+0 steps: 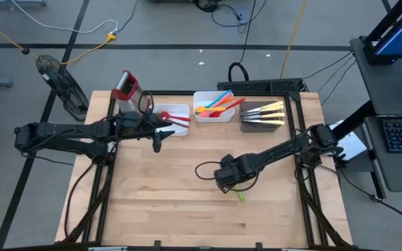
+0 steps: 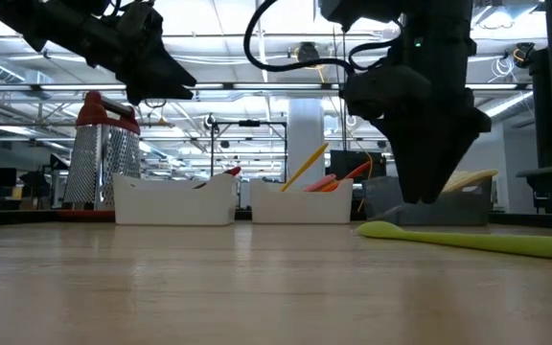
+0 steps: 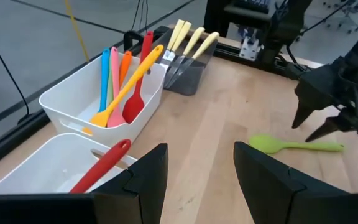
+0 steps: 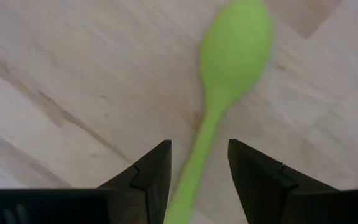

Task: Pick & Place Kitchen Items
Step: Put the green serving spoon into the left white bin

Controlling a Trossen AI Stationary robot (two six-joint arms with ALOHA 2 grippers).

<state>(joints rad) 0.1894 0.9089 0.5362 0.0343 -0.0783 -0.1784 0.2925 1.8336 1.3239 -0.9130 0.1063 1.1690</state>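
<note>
The right gripper hangs just above the desk with its fingers parted on either side of the green spoon's handle, seemingly not yet touching it. The spoon lies flat near the desk's middle. The left gripper, open and empty, hovers by the left white tray holding a red utensil, beside the tray of coloured spatulas and the knives at the far edge.
</note>
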